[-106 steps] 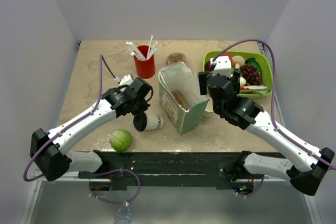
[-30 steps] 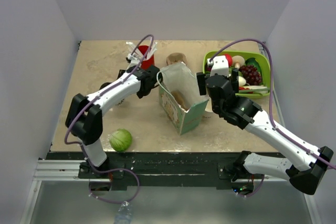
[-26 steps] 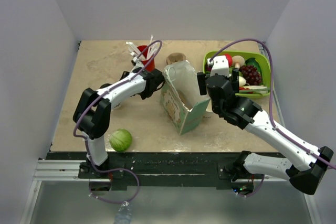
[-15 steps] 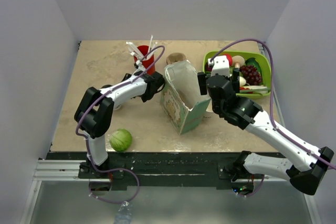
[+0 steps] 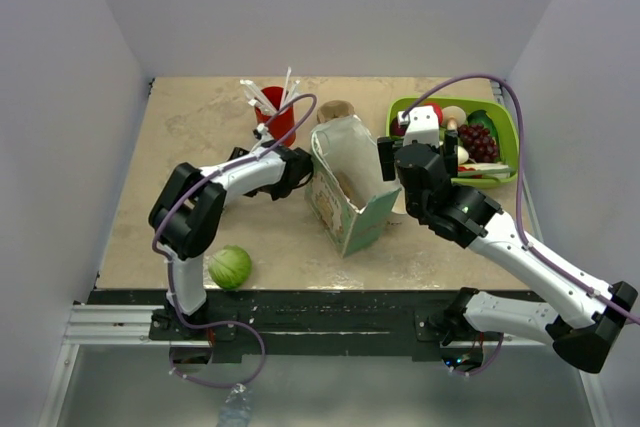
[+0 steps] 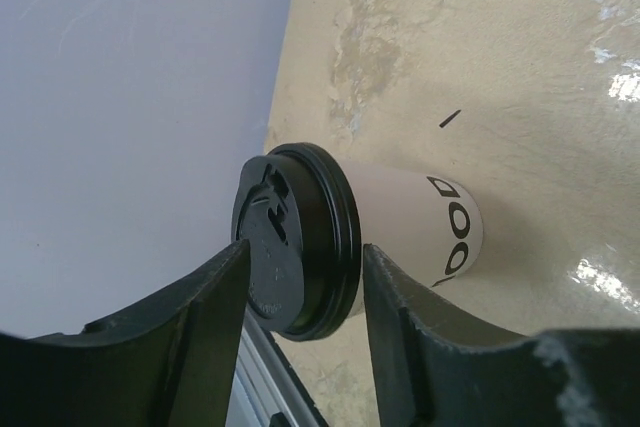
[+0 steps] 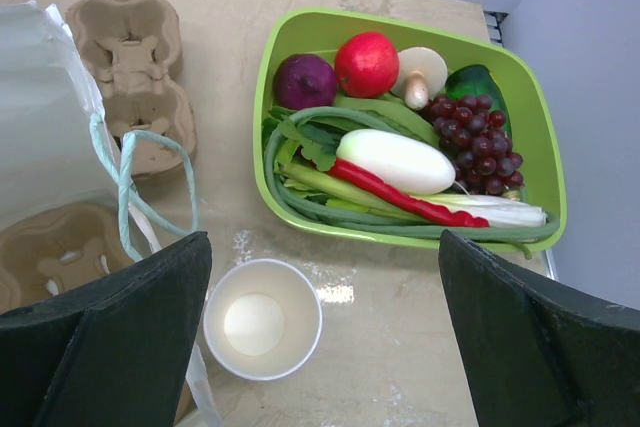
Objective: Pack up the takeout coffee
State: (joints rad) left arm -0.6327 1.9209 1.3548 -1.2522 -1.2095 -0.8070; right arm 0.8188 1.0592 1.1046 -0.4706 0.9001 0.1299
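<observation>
From above, the left arm (image 5: 245, 175) is folded over the left half of the table (image 5: 170, 137). Its far joint is just beside the left wall of the open paper bag (image 5: 350, 205), which stands mid-table. The arm's hand and the takeout coffee are hidden under it in this view. A red cup (image 5: 277, 129) of white straws stands near that joint on the far side, and a green ball (image 5: 229, 267) lies toward the near edge, left of the bag. The right arm (image 5: 500, 237) reaches in from the near right and ends just right of the bag, on the near side of the green tray (image 5: 508, 117). In the left wrist view, the takeout coffee (image 6: 420, 222) lies sideways across the picture over the tan tabletop, its black lid (image 6: 290, 242) toward the left wall. Whether it rests on the table or hangs above it cannot be told. The left gripper (image 6: 300, 257) has one finger on each side of the lid, both right at its rim, at a middling spread. Whether they press the lid cannot be told. In the right wrist view, the right gripper (image 7: 322, 277) stands wide with nothing between its fingers. It is above a lidless white cup (image 7: 262, 319) that stands upright on the table between the bag, at the left, and the tray of vegetables, grapes (image 7: 470, 137) and a mushroom (image 7: 420, 72). A cardboard cup carrier (image 7: 130, 67) lies on the table on the far side of the bag.
</observation>
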